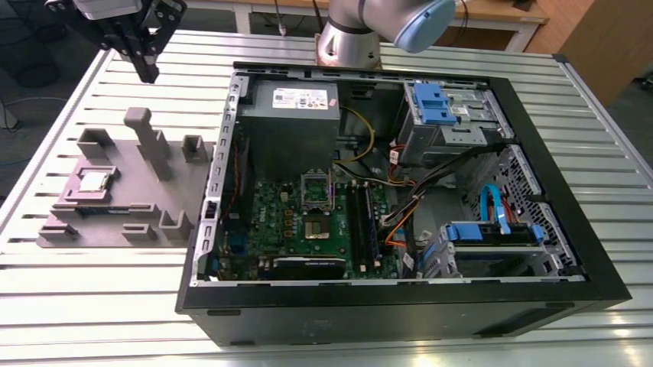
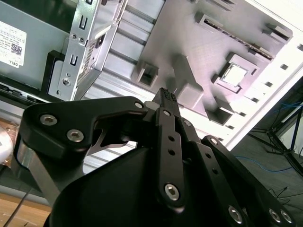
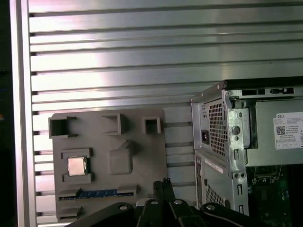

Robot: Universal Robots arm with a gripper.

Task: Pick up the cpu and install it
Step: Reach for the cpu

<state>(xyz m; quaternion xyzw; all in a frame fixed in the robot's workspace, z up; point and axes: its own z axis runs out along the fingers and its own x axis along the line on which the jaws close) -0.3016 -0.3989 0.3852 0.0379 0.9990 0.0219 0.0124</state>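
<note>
Overhead in the exterior view, the gripper (image 1: 146,70) hung above the slatted metal surface (image 1: 102,306) with its fingers drawn together on nothing, near the far edge of the mauve-grey tray (image 1: 102,232). The cpu (image 1: 95,181) lay flat in a recess of that tray, to the exterior view's left of the open computer case (image 1: 408,310). In the second wrist view the gripper (image 2: 165,94) pointed toward the tray (image 2: 189,56), well apart from the cpu (image 2: 235,74) in its square frame. In the first wrist view the cpu (image 3: 76,165) sat silver side up on the tray (image 3: 142,156) beside the case (image 3: 227,132), with the gripper (image 3: 163,184) clear of it.
</note>
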